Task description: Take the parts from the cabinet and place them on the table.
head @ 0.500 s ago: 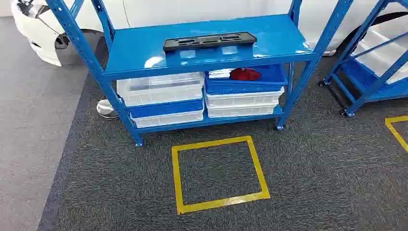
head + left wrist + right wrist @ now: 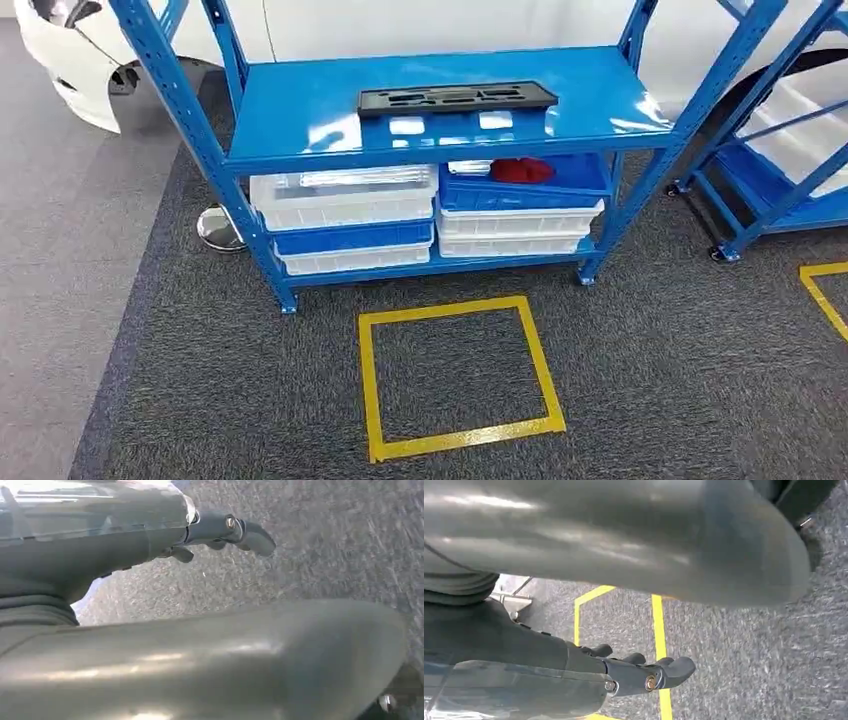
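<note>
A long black plastic part [image 2: 457, 98] lies flat on the top shelf of the blue cabinet [image 2: 300, 110]. On the shelf below sit white and blue bins [image 2: 345, 210]; a red part [image 2: 520, 170] rests in the upper blue bin on the right. My left hand [image 2: 220, 532] hangs over the dark carpet with its fingers apart and nothing in it. My right hand [image 2: 644, 672] also hangs over the carpet, fingers apart and holding nothing, near yellow floor tape [image 2: 658, 625].
A yellow tape square [image 2: 460, 375] marks the carpet in front of the cabinet. A second blue rack on wheels [image 2: 770, 190] stands at the right, with more yellow tape [image 2: 825, 290] beside it. A white car body [image 2: 70, 60] and a round metal base [image 2: 218, 228] are at the back left.
The whole picture has shifted: the camera has moved, so the cabinet and tape square sit slightly lower and to the right. Nothing on the shelves has moved.
</note>
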You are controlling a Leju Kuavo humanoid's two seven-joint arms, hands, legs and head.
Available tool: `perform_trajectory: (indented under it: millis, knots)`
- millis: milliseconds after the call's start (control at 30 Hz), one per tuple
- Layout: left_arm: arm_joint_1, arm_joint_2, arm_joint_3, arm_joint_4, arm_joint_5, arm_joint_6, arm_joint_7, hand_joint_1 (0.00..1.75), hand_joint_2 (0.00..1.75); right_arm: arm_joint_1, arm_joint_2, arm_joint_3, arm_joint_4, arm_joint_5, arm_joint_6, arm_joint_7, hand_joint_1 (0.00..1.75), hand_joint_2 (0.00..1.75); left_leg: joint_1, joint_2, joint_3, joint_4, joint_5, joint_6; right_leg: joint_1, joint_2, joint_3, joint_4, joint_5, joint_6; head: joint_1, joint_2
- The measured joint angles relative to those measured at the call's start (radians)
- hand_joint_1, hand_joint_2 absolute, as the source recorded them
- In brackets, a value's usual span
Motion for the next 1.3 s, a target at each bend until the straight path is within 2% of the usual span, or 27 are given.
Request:
perform_trajectory:
  millis: [67,133,167,200,333,367,400,467,500,533,600,633,667,700,733,800,833,900,967,1000,1033,1067,1100,1167,1200,1233,1300]
  knots:
    - [0.004,-0.001,0.000,0.000,0.003,0.000,0.000,0.00,0.00,0.006,0.000,0.000,0.000,0.001,0.000,0.000,0.00,0.00,0.000,-0.003,0.026,0.000,-0.019,-0.003,0.000,0.000,-0.005,-0.062,0.058,0.000,0.000,0.000]
    - [0.005,-0.001,0.000,0.000,0.003,0.000,0.000,0.00,0.00,0.007,0.000,0.000,0.000,0.004,0.000,-0.001,0.00,0.00,-0.001,-0.003,0.055,-0.001,-0.042,-0.010,0.002,-0.001,0.043,-0.238,0.191,-0.014,0.000,0.000]
    - [0.006,-0.001,0.000,0.000,0.004,0.000,0.000,0.00,0.00,0.012,-0.001,0.000,0.000,0.004,0.000,-0.002,0.00,0.00,-0.001,-0.001,0.064,0.000,-0.051,-0.013,0.006,-0.002,0.046,-0.270,0.223,-0.020,0.000,0.000]
    - [0.003,-0.002,0.000,0.000,0.007,0.000,0.000,0.00,0.00,0.010,-0.002,0.000,0.000,0.004,-0.004,-0.006,0.00,0.00,-0.003,-0.003,0.066,0.001,-0.056,-0.020,0.013,-0.005,0.043,-0.283,0.196,-0.024,0.000,0.000]
    - [0.001,-0.004,0.000,-0.001,0.009,0.001,0.000,0.00,0.00,0.009,-0.002,0.000,0.000,0.005,-0.013,-0.018,0.00,0.00,-0.002,-0.002,0.085,0.019,-0.058,-0.041,0.011,0.000,0.076,-0.293,0.194,-0.050,0.000,0.000]
    - [-0.001,-0.004,0.000,-0.001,0.009,0.002,0.000,0.00,0.00,0.010,-0.003,0.000,0.000,0.005,-0.016,-0.018,0.00,0.00,0.002,-0.002,0.059,0.074,-0.055,-0.044,0.007,-0.003,0.100,-0.306,0.189,-0.058,0.000,0.000]
    - [-0.002,-0.004,0.000,-0.001,0.009,0.002,0.000,0.00,0.00,0.009,-0.003,0.000,0.000,0.006,-0.018,-0.020,0.00,0.00,0.003,-0.002,0.010,0.153,-0.063,-0.048,0.006,-0.002,0.108,-0.308,0.182,-0.062,0.000,0.000]
    - [-0.002,-0.004,0.000,-0.001,0.011,0.002,0.000,0.00,0.00,0.005,-0.003,0.000,-0.001,0.005,-0.022,-0.035,0.00,0.00,0.009,-0.002,-0.089,0.281,-0.116,-0.057,0.006,0.001,0.123,-0.308,0.167,-0.062,0.000,0.000]
    - [-0.001,-0.004,0.000,-0.001,0.015,0.002,0.000,0.00,0.00,0.005,-0.003,0.000,-0.001,0.002,-0.025,-0.049,0.00,0.00,0.011,-0.002,-0.128,0.320,-0.153,-0.061,0.005,0.002,0.134,-0.308,0.157,-0.061,0.000,0.000]
    - [0.002,-0.004,0.000,-0.001,0.020,0.003,-0.001,0.00,0.00,0.006,-0.003,-0.002,-0.001,-0.003,-0.030,-0.066,0.00,0.00,0.012,-0.002,-0.150,0.322,-0.167,-0.065,0.004,0.005,0.147,-0.308,0.147,-0.059,0.000,0.000]
    - [0.005,-0.004,0.000,-0.001,0.026,0.004,-0.003,0.00,0.00,0.009,-0.003,-0.011,-0.001,-0.016,-0.045,-0.117,0.00,0.00,0.012,-0.002,-0.149,0.239,-0.123,-0.066,0.000,0.006,0.179,-0.308,0.123,-0.052,0.000,0.000]
    - [0.006,-0.004,0.000,-0.001,0.030,0.004,-0.004,0.00,0.00,0.010,-0.003,-0.016,-0.001,-0.023,-0.050,-0.143,0.00,0.00,0.012,-0.001,-0.136,0.167,-0.063,-0.063,-0.003,0.006,0.197,-0.308,0.111,-0.047,0.000,0.000]
    - [0.009,-0.004,0.000,-0.001,0.031,0.005,-0.005,0.00,0.00,0.011,-0.006,-0.023,-0.001,-0.027,-0.055,-0.173,0.00,0.00,0.013,0.000,-0.126,0.092,0.033,-0.061,-0.003,0.005,0.205,-0.310,0.097,-0.040,0.000,0.000]
    - [0.010,-0.004,0.000,-0.001,0.032,0.005,-0.006,0.00,0.00,0.006,-0.008,-0.028,-0.001,-0.031,-0.056,-0.182,0.00,0.00,0.010,0.003,-0.135,0.047,0.083,-0.057,0.000,0.006,0.215,-0.298,0.086,-0.033,0.000,0.000]
    - [0.009,-0.004,0.000,-0.001,0.033,0.004,-0.006,0.00,0.00,0.003,-0.010,-0.031,-0.001,-0.031,-0.056,-0.188,0.00,0.00,0.008,0.004,-0.129,0.060,0.058,-0.042,0.002,0.009,0.213,-0.307,0.079,-0.024,0.000,0.000]
    - [0.014,-0.005,0.000,-0.001,0.033,0.005,-0.006,0.00,0.00,0.002,-0.015,-0.033,-0.002,-0.037,-0.057,-0.202,0.00,0.00,0.008,0.001,-0.125,0.059,0.069,-0.026,0.002,0.008,0.233,-0.321,0.073,-0.011,0.000,0.000]
    - [0.013,-0.006,0.000,-0.001,0.033,0.005,-0.007,0.00,0.00,0.001,-0.021,-0.035,-0.002,-0.040,-0.058,-0.217,0.00,0.00,0.011,0.001,-0.116,0.051,0.068,-0.019,0.000,0.009,0.229,-0.304,0.077,-0.005,0.000,0.000]
    - [0.009,-0.005,-0.001,-0.001,0.033,0.005,-0.010,0.00,0.00,-0.001,-0.027,-0.048,-0.003,-0.047,-0.058,-0.258,0.00,0.00,0.010,0.001,-0.100,0.039,0.063,-0.012,-0.001,0.005,0.166,-0.192,0.077,0.001,0.000,0.000]
    - [0.005,-0.005,-0.001,-0.001,0.036,0.004,-0.010,0.00,0.00,-0.001,-0.027,-0.053,-0.003,-0.049,-0.057,-0.281,0.00,0.00,0.006,0.001,-0.088,0.036,0.053,-0.002,0.001,0.005,0.073,-0.053,0.013,0.004,0.000,0.000]
    - [0.005,-0.005,-0.001,-0.001,0.039,0.004,-0.011,0.00,0.00,0.000,-0.028,-0.056,-0.003,-0.049,-0.057,-0.284,0.00,0.00,0.002,0.001,-0.082,0.036,0.045,0.001,0.002,0.005,0.035,-0.007,-0.026,0.002,0.000,0.000]
    - [0.006,-0.005,-0.001,-0.001,0.039,0.004,-0.013,0.00,0.00,0.000,-0.029,-0.057,-0.003,-0.049,-0.057,-0.287,0.00,0.00,-0.001,-0.001,-0.074,0.036,0.039,0.004,0.002,0.005,0.014,0.003,-0.037,-0.001,0.000,0.000]
    - [0.007,-0.006,-0.001,-0.001,0.041,0.004,-0.013,0.00,0.00,0.000,-0.030,-0.057,-0.003,-0.049,-0.057,-0.290,0.00,0.00,-0.005,-0.002,-0.065,0.036,0.033,0.005,0.004,0.005,0.010,-0.020,-0.018,-0.007,0.000,0.000]
    - [0.006,-0.005,-0.001,-0.001,0.042,0.004,-0.015,0.00,0.00,0.000,-0.031,-0.057,-0.003,-0.048,-0.057,-0.299,0.00,0.00,-0.009,-0.004,-0.055,0.036,0.026,0.006,0.010,0.005,0.024,-0.081,0.038,-0.015,0.000,0.000]
    - [0.006,-0.006,-0.001,-0.001,0.049,0.007,-0.018,0.00,0.00,0.000,-0.032,-0.057,-0.003,-0.035,-0.069,-0.343,0.00,0.00,-0.016,-0.004,-0.038,0.034,0.016,0.007,0.027,0.003,0.079,-0.254,0.172,-0.052,0.000,0.000]
    - [0.004,-0.010,-0.001,-0.001,0.051,0.006,-0.018,0.00,0.00,-0.001,-0.039,-0.057,-0.005,-0.032,-0.075,-0.361,0.00,0.00,-0.020,-0.004,-0.032,0.036,0.012,0.005,0.034,0.003,0.078,-0.264,0.156,-0.061,0.000,0.000]
    - [0.004,-0.009,-0.001,-0.001,0.052,0.006,-0.018,0.00,0.00,-0.004,-0.038,-0.056,-0.005,-0.030,-0.079,-0.381,0.00,0.00,-0.017,-0.006,-0.035,0.034,0.008,0.001,0.038,0.007,0.078,-0.275,0.124,-0.061,0.001,0.000]
    - [0.005,-0.010,-0.001,-0.002,0.058,0.005,-0.019,0.00,0.00,-0.001,-0.042,-0.057,-0.006,-0.031,-0.086,-0.435,0.00,0.00,-0.017,-0.006,-0.035,0.054,0.021,-0.008,0.038,0.010,0.084,-0.293,0.172,-0.069,0.000,0.000]
